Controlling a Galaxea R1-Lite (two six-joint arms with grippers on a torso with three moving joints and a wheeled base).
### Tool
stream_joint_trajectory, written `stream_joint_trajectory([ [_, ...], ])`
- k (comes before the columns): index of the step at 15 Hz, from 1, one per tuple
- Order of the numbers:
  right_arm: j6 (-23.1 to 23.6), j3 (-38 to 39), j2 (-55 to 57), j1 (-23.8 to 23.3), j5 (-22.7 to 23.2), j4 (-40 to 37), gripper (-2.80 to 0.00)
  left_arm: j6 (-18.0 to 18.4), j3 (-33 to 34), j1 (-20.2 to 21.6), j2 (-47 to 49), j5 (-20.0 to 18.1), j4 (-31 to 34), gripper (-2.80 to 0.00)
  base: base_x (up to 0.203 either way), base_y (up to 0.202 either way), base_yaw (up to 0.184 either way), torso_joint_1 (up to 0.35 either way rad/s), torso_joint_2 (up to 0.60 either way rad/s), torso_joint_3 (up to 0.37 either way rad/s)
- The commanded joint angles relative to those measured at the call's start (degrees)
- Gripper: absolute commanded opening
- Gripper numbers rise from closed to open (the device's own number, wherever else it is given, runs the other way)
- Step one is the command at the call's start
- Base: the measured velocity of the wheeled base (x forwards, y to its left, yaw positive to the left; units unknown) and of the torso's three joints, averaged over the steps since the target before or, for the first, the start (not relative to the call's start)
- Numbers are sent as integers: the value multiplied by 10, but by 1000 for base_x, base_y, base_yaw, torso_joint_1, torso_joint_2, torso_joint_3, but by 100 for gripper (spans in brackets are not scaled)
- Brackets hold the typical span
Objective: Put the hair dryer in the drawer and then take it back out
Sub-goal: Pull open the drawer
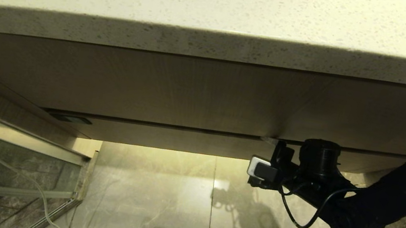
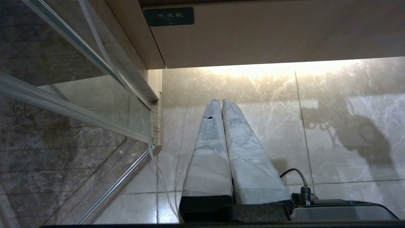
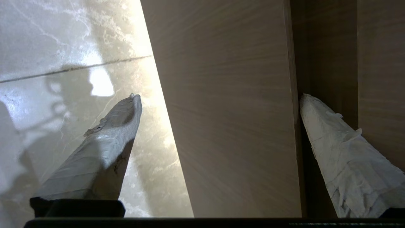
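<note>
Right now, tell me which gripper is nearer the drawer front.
Right. The right gripper is open, its fingers straddling the drawer front's edge. The left gripper hangs shut over the floor, apart from it.

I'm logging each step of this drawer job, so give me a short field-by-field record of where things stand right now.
drawer: narrow wood-grain front under the counter, shut
hair dryer: not in view
right gripper: open, fingers straddling the drawer front, one below it over the floor, one at the gap above it
left gripper: shut, empty, pointing at the floor, away from the drawer
label: small dark plate at the drawer's left end
floor: pale marble tiles
</note>
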State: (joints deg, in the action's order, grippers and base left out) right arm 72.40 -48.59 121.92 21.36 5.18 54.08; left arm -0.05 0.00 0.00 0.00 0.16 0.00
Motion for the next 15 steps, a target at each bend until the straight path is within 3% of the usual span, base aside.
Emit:
stream_joint_trajectory([
  [1, 3, 3, -5, 0, -2, -15, 0, 0, 0, 0, 0, 0, 0, -280, 0, 0, 0, 0, 0, 0],
  [15, 3, 28, -28, 4, -2, -62, 0, 0, 0, 0, 0, 0, 0, -280, 0, 0, 0, 0, 0, 0],
])
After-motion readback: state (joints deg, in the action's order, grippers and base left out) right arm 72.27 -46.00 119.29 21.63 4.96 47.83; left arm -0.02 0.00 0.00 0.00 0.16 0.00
